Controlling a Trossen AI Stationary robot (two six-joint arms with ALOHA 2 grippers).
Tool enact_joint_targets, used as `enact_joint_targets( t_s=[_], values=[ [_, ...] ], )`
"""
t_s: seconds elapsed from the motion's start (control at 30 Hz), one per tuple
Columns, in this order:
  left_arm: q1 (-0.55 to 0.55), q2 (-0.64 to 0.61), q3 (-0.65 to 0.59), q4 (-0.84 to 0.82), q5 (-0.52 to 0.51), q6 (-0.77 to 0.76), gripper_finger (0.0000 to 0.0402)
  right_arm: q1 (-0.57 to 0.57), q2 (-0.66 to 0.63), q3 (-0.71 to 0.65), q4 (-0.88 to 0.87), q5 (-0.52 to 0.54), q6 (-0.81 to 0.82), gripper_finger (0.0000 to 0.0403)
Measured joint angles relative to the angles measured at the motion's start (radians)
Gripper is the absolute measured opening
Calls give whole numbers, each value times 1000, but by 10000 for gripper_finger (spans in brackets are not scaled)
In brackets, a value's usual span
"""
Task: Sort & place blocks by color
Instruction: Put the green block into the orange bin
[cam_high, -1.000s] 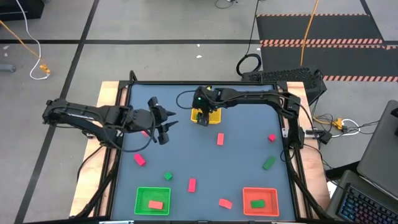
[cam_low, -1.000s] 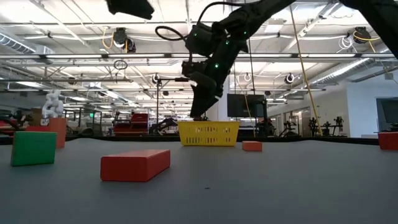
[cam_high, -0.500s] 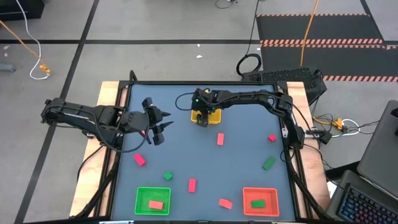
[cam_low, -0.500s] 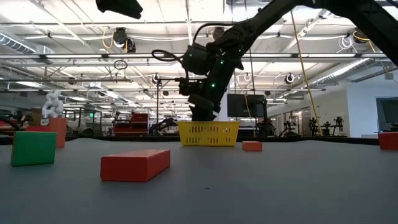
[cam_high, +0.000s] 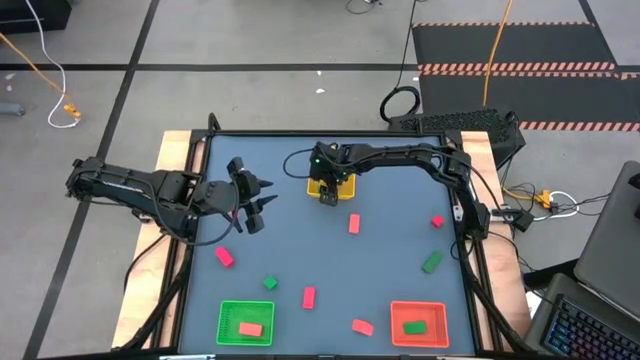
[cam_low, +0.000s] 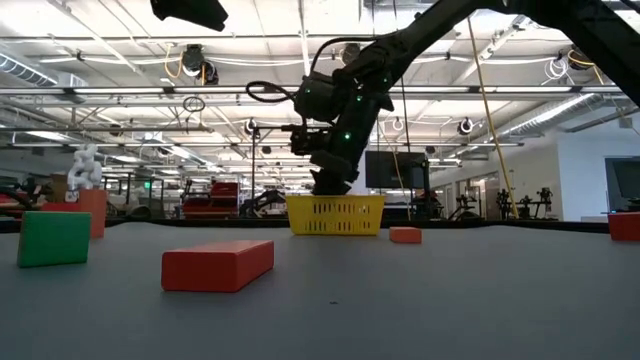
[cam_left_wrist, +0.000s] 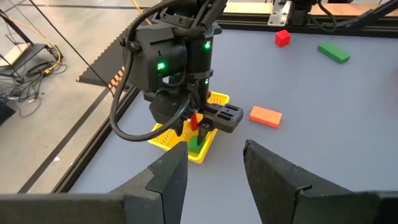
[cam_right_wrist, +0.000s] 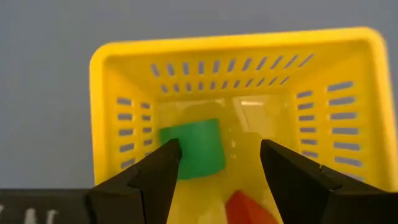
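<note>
My right gripper (cam_high: 328, 192) hangs open over the yellow mesh basket (cam_high: 343, 185) near the table's far edge, its fingers reaching down inside. In the right wrist view a green block (cam_right_wrist: 193, 149) lies on the basket floor between the fingers, with a red block (cam_right_wrist: 249, 210) beside it. My left gripper (cam_high: 262, 197) is open and empty above the table, left of the basket, facing it. Other blocks lie loose on the table: salmon (cam_high: 354, 224), red (cam_high: 437, 222), green (cam_high: 432, 262), red (cam_high: 308, 296). My right gripper is open inside the yellow basket, pointing down from above. The red block (cam_left_wrist: 194, 121) stands close against one finger. I cannot tell whether that finger touches it.
A green basket (cam_high: 245, 322) at the near edge holds a salmon block. A red basket (cam_high: 418, 324) holds a green block. More blocks lie at the near left: red (cam_high: 224, 257), green (cam_high: 270, 284), salmon (cam_high: 362, 326). Free room shows in the table's middle.
My left gripper has drawn back a little toward the table's left edge, staying open. My right gripper has sunk slightly lower over the yellow basket.
</note>
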Motion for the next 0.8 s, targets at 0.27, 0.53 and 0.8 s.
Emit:
enact_joint_targets(
  t_s=[0.27, 0.53, 0.8],
  values=[
    [0, 0, 0, -2, 0, -9, 159, 6, 5, -6, 0, 56, -3, 221],
    [-5, 1, 0, -2, 1, -12, 159, 6, 7, -6, 20, 75, -3, 191],
    [-11, 1, 0, -8, 1, -13, 159, 6, 8, -6, 50, 57, -2, 128]
  ],
)
